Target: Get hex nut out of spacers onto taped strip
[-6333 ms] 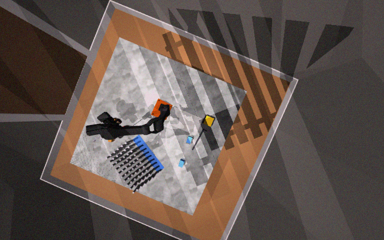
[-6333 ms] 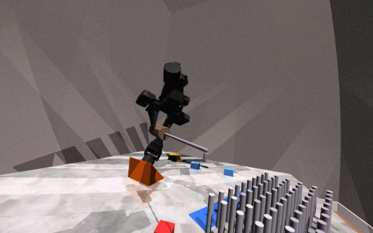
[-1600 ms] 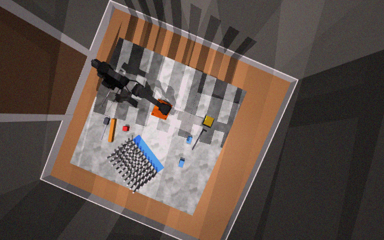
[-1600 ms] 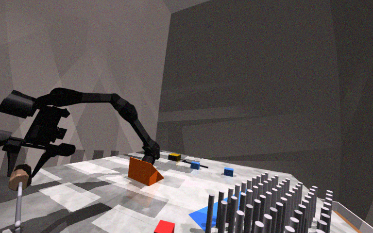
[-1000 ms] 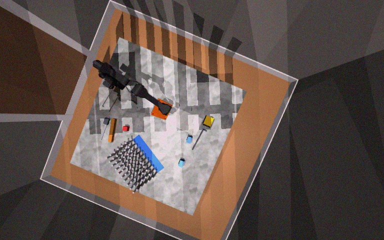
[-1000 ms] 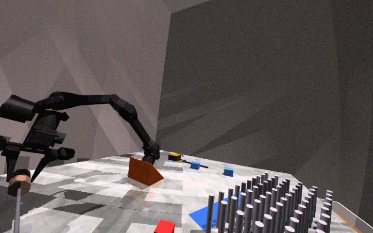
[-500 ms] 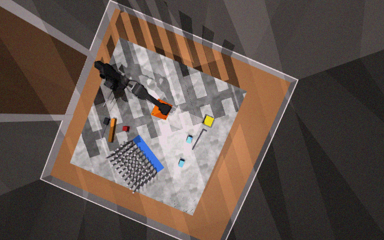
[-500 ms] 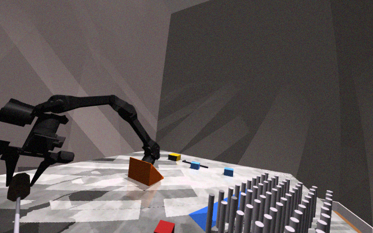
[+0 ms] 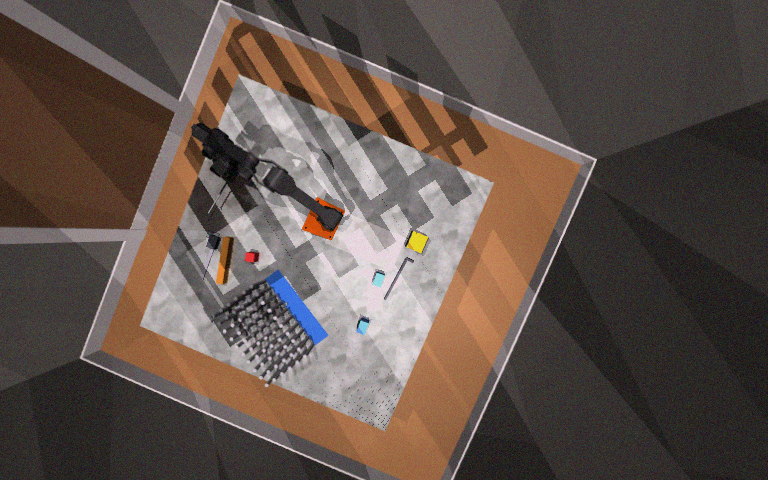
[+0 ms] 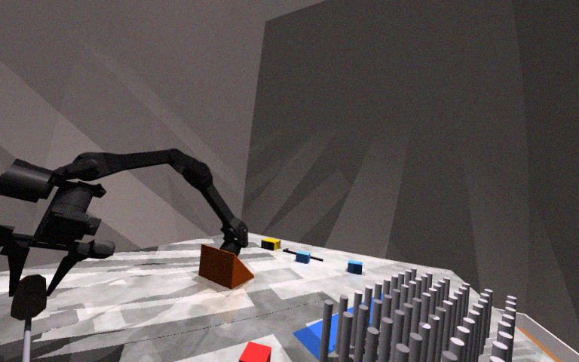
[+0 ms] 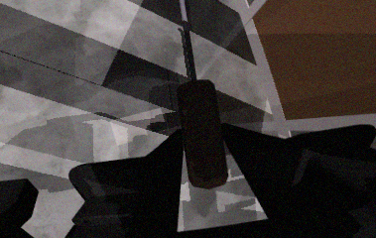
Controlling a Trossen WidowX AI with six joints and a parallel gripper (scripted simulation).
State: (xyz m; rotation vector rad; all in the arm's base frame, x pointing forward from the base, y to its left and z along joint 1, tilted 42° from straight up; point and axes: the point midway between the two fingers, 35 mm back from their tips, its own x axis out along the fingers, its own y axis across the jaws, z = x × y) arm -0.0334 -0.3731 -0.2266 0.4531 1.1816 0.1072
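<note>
My gripper (image 10: 29, 293) (image 11: 200, 130) is shut on the thick dark handle of a tool (image 10: 28, 310) (image 11: 205, 164). The tool's thin metal shaft hangs down out of the exterior view, so its tip is not seen there. The gripper is high over the left side of the table, away from the spacers. Rows of standing grey metal spacers (image 9: 269, 324) (image 10: 327, 332) fill the field. The blue taped strip (image 9: 299, 306) (image 10: 311, 336) lies along its near edge. A dark L-shaped tool (image 9: 396, 279) (image 10: 317, 259) lies far to the right. I cannot make out the nut.
An orange bar (image 9: 224, 260), a small dark block (image 9: 212, 241) with a thin line beside it and a red cube (image 9: 251, 256) (image 10: 255, 353) are left of the strip. An orange wedge (image 9: 315, 227) (image 10: 216, 268) is by the arm's base. Yellow (image 9: 417, 242) and two light-blue blocks (image 9: 378, 278) (image 9: 363, 325) are right.
</note>
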